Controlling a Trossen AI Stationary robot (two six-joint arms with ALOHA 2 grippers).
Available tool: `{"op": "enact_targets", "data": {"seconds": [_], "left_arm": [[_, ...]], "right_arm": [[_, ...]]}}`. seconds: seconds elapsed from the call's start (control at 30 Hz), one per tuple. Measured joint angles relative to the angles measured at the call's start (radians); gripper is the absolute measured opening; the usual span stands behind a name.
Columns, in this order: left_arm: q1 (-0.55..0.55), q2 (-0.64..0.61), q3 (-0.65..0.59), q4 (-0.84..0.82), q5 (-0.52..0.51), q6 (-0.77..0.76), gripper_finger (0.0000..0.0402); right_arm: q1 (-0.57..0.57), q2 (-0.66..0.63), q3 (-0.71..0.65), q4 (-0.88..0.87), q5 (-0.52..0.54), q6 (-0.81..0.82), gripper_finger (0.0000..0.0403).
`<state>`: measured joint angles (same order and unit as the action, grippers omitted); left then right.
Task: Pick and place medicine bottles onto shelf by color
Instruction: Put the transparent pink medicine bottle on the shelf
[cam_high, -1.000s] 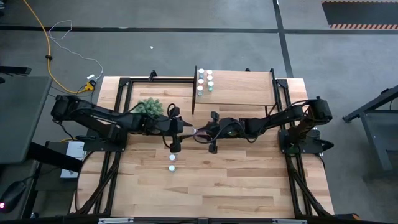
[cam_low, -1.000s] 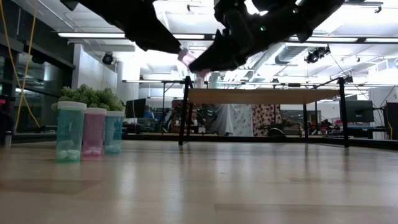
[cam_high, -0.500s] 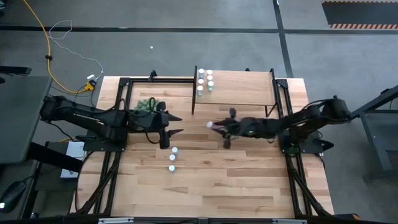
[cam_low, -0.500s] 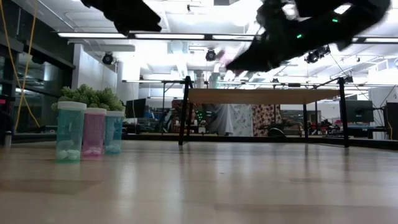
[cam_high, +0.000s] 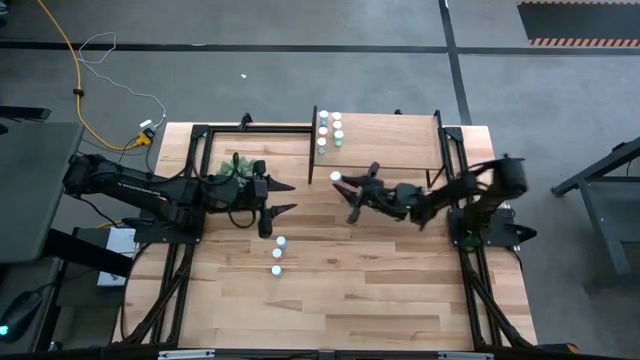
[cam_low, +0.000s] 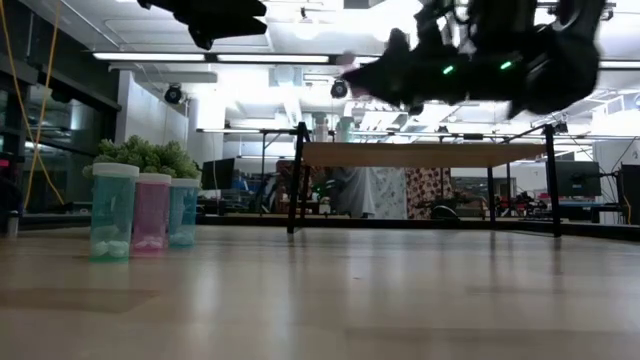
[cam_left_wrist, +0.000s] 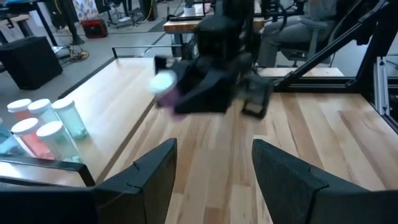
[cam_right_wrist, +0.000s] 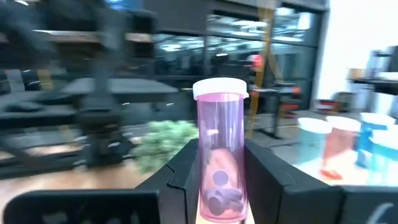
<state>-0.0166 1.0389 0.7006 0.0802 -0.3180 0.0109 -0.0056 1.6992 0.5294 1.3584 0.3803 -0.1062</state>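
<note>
Pink bottle: I see a pink medicine bottle (cam_right_wrist: 220, 152) with a white cap clamped upright between my right gripper's fingers (cam_right_wrist: 273, 180); small dark pills lie in its bottom.
Right gripper: the right gripper (cam_high: 345, 186) hangs in the air above the table, just off the shelf's front edge near its left end, jaws closed on the pink bottle.
Left gripper: the left gripper (cam_high: 278, 198) hovers over the left half of the table beside the plant, its jaws apart and holding nothing.
Shelf: the shelf (cam_high: 390, 140) stands along the table's far edge; I count about six bottles on the shelf (cam_high: 330, 130) grouped at its left end, though their colours are hard to sort from above.
Table bottles: three bottles (cam_high: 277, 256) show from above near the table's middle, toward the left; the low view shows three in a row (cam_low: 145, 211) there, teal, pink and bluish.
Plant: a bushy green plant (cam_high: 236, 169) sits near the table's far left corner, partly under my left arm.
</note>
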Motion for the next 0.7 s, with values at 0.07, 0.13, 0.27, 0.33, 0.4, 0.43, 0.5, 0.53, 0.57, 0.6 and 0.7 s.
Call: {"op": "enact_targets", "data": {"seconds": [0.07, 0.13, 0.27, 0.33, 0.4, 0.43, 0.5, 0.53, 0.57, 0.6, 0.7], "left_arm": [[0.0, 0.0, 0.0, -0.003, 0.0, 0.0, 0.02], [0.0, 0.0, 0.0, -0.006, 0.0, 0.0, 0.02], [0.0, 0.0, 0.0, -0.017, 0.0, 0.001, 0.02], [0.0, 0.0, 0.0, -0.017, -0.001, 0.001, 0.02], [0.0, 0.0, 0.0, -0.016, 0.0, 0.001, 0.02], [0.0, 0.0, 0.0, -0.013, 0.0, 0.001, 0.02], [0.0, 0.0, 0.0, -0.011, 0.0, 0.0, 0.02], [0.0, 0.0, 0.0, -0.011, 0.0, 0.001, 0.02], [0.0, 0.0, 0.0, -0.011, 0.0, 0.0, 0.02], [-0.001, 0.0, 0.0, -0.011, 0.0, 0.001, 0.02], [-0.001, 0.0, 0.0, -0.012, 0.0, 0.001, 0.02]], "right_arm": [[-0.017, 0.081, 0.04, 0.058, 0.048, -0.005, 0.0089], [-0.033, 0.147, 0.06, 0.125, 0.116, -0.001, 0.0089], [-0.066, 0.228, 0.086, 0.21, 0.196, 0.022, 0.0089], [-0.081, 0.241, 0.105, 0.215, 0.197, 0.048, 0.0089], [-0.088, 0.255, 0.127, 0.212, 0.196, 0.055, 0.0089], [-0.09, 0.257, 0.136, 0.212, 0.196, 0.06, 0.0089], [-0.093, 0.258, 0.156, 0.19, 0.212, 0.059, 0.0089], [-0.091, 0.258, 0.163, 0.176, 0.23, 0.051, 0.0089], [-0.089, 0.258, 0.167, 0.166, 0.258, 0.048, 0.0089], [-0.086, 0.258, 0.172, 0.154, 0.285, 0.045, 0.0089], [-0.084, 0.257, 0.173, 0.122, 0.324, 0.04, 0.0089]]}}
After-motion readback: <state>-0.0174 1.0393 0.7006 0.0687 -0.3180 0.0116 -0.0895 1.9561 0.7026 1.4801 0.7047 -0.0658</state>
